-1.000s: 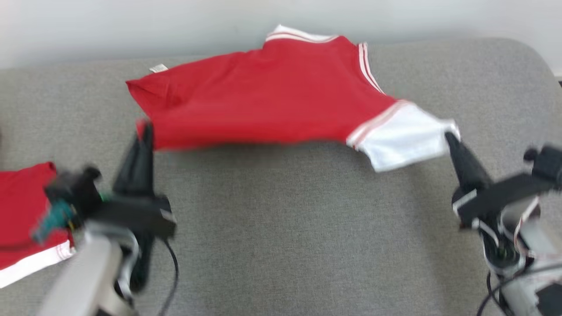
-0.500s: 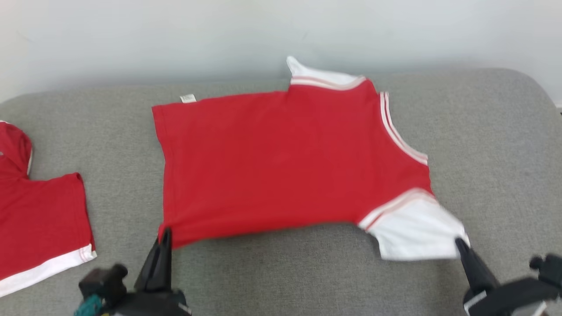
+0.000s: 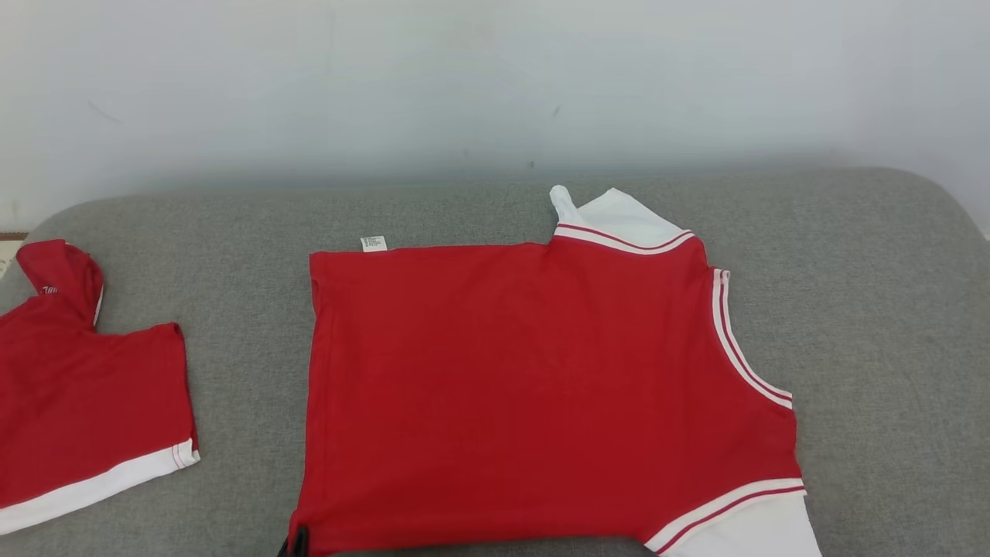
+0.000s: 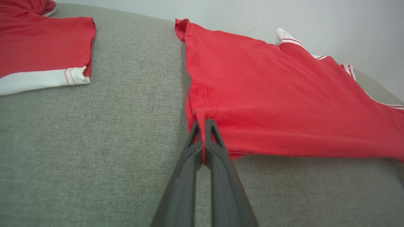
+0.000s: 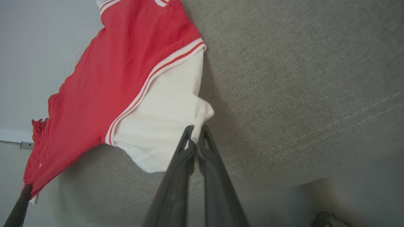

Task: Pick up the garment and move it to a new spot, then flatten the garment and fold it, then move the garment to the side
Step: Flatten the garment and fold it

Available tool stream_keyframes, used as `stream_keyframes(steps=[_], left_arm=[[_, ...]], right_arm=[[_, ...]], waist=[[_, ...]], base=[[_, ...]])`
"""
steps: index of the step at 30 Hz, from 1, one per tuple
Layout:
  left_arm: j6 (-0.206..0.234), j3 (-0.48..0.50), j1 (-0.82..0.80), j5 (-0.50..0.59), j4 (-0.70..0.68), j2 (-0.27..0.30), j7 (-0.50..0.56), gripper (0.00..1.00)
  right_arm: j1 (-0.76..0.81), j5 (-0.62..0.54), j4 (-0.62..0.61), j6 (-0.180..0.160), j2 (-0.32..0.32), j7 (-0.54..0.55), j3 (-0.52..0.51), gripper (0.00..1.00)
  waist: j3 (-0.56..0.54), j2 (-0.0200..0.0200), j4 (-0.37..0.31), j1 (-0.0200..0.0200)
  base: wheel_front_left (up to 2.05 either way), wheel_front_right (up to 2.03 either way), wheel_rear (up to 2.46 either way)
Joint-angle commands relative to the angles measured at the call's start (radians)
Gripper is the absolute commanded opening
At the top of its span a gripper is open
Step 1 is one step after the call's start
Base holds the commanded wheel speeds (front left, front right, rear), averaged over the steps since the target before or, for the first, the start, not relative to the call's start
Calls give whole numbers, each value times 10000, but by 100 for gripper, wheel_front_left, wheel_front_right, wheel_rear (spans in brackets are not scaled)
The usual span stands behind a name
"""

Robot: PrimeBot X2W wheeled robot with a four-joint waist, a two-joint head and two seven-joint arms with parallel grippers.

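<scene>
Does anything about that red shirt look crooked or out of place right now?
The red shirt lies mostly flat, but it isn't tidy. Its far white sleeve is crumpled, with one corner poking up. A small label sticks out past the hem. The near white sleeve is bunched where the right gripper pinches it.

Grey cushion (image 3: 866, 309), pale wall (image 3: 464, 77)

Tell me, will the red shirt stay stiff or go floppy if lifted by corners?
Probably floppy: the red shirt puckers where the left tool and right tool pinch it. Likely light, since small pinches hold it. It may drag on the rough grey upholstery.
</scene>
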Motion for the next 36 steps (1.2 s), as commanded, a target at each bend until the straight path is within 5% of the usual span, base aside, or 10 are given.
stream_keyframes(steps=[1,10,20,36], left_arm=[[16,119,227,178,47,37,-50,0],[-109,492,397,647,203,-128,-50,0],[-277,858,-256,1073,-268,-222,-50,0],[-654,632,-2512,1203,1006,291,508,0]], right_arm=[[311,-1,-283,4,185,328,-94,0],[633,-550,-1046,4,880,1155,-245,0],[-1005,-671,-1818,4,1161,1238,-557,0],[-5679,-1374,1537,4,1076,1257,-201,0]], waist=[[12,1,23,1],[96,1,-28,1],[442,1,-157,1],[1125,1,-360,1]], base=[[0,0,0],[0,0,0],[0,0,0],[0,0,0]])
